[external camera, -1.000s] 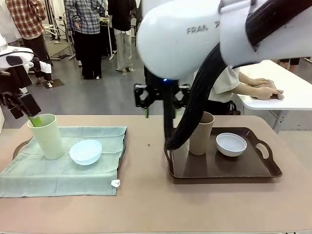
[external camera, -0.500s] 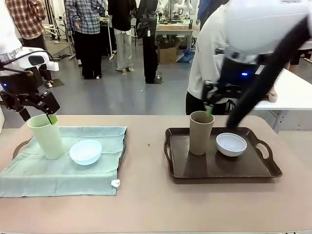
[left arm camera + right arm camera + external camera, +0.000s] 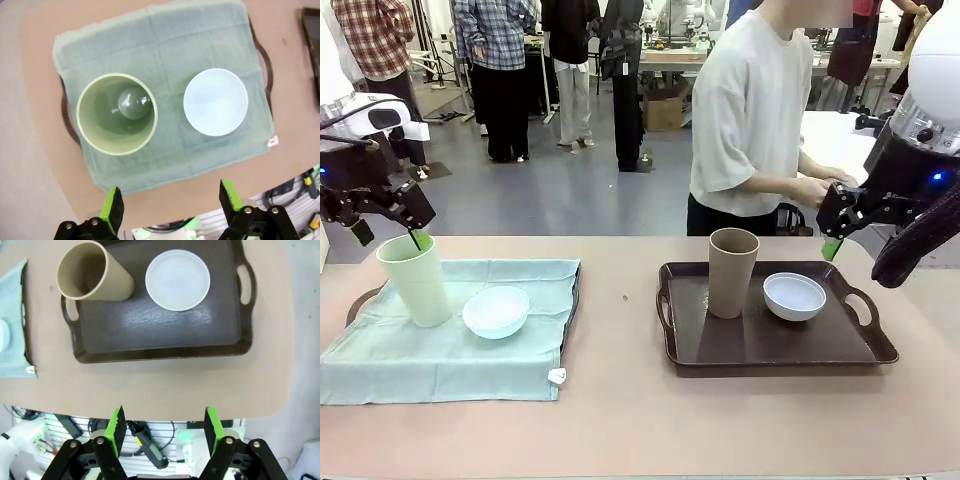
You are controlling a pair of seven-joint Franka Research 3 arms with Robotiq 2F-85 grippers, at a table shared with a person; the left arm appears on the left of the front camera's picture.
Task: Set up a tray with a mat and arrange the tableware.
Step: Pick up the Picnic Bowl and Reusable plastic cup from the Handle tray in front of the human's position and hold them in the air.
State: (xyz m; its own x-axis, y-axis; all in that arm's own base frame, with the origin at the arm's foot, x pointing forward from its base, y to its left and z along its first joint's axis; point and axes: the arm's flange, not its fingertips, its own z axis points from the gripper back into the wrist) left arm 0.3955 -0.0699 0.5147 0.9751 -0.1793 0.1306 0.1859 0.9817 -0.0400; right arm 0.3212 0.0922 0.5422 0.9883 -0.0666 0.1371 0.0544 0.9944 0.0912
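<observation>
The left end effector gapes wide and empty above the pale green tumbler. The light blue bowl sits at the tumbler's 3 o'clock on the green mat, whose white tag is unreadable. The right end effector, also wide and empty, hangs near the dark tray carrying the brown tumbler and the white bowl. The tabletop is tan.

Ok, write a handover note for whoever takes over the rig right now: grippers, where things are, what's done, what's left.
Left gripper: open, empty, above the pale green tumbler.
Right gripper: open, empty, raised near the brown tray's right end.
The pale green tumbler and light blue bowl stand on the mat over the left tray; brown tumbler and white bowl on the bare brown tray.
Done: left set looks complete.
Left: likely a mat under the brown tray's pieces.
</observation>
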